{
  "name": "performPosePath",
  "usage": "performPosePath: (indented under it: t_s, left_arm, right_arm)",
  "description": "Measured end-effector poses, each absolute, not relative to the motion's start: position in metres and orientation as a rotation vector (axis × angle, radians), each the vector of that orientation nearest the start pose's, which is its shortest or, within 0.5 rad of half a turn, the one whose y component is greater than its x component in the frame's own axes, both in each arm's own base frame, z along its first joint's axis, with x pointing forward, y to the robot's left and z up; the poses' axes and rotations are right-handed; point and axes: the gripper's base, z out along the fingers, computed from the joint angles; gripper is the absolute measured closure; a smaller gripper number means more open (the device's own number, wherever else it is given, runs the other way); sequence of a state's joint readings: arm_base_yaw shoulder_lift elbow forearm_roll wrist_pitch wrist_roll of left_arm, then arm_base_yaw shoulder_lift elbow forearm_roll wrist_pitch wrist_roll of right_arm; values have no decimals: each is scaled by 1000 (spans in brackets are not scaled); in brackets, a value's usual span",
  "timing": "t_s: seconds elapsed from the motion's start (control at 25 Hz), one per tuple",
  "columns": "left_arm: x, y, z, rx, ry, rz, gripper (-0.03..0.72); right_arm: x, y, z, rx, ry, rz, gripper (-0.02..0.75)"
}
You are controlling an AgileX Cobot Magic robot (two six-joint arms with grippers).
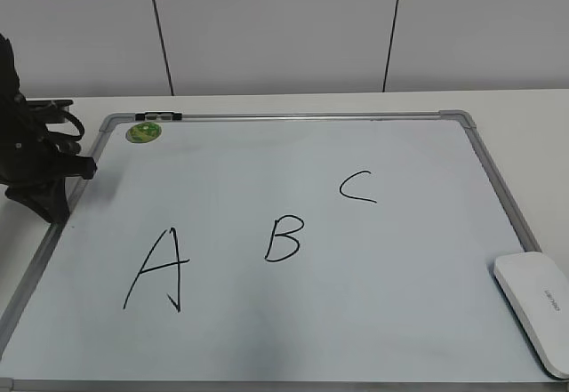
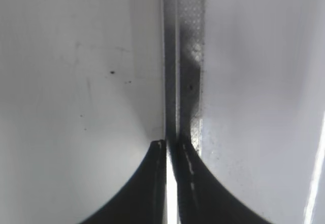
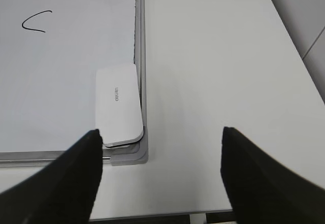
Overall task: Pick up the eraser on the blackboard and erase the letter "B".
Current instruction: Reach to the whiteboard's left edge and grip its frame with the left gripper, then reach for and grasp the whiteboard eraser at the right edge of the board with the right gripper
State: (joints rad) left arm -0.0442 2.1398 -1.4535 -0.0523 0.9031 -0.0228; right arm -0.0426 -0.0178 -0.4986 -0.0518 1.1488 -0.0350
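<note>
I see the blackboard (image 1: pixel 373 268) lying flat and covering most of the tabletop (image 1: pixel 516 103), with A (image 1: pixel 158 269), the letter "B" (image 1: pixel 284 238) and C (image 1: pixel 357 187) drawn across it. The eraser (image 1: pixel 536 310) rests on the board's surface at the near right corner of the tabletop, against the frame, well apart from the "B".

My right wrist view shows what the exterior view cuts off: the whole eraser (image 3: pixel 119 104), grey lettering up, tucked into the board's corner piece, with the right gripper (image 3: pixel 161 155) above it, jaws spread wide and holding nothing.

The left gripper (image 2: pixel 170 148) sits at the left edge of the tabletop over the board's frame; up close its jaws look pressed together, though the view is blurred. A green magnet (image 1: pixel 144 132) sits near the far left corner.
</note>
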Motion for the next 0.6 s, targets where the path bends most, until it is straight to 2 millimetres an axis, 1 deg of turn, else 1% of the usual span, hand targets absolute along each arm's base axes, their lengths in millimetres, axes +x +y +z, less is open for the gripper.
performPosePath:
  t_s: [0.16, 0.28, 0.36, 0.52, 0.6]
  left_arm:
    - [410, -22, 126, -16, 3074, -70, 666]
    - [410, -22, 126, -19, 3074, -74, 666]
    - [410, -22, 126, -19, 3074, -74, 666]
    - [410, -22, 126, -20, 3074, -76, 666]
    - [410, -22, 126, -20, 3074, -76, 666]
  right_arm:
    - [-12, -3, 270, 13, 2117, -100, 200]
    - [-4, -2, 270, 10, 2166, -72, 200]
    - [7, -1, 270, 9, 2233, -59, 200]
    - [34, -2, 267, 8, 2405, -47, 200]
    - [52, -3, 263, 5, 2517, -42, 200]
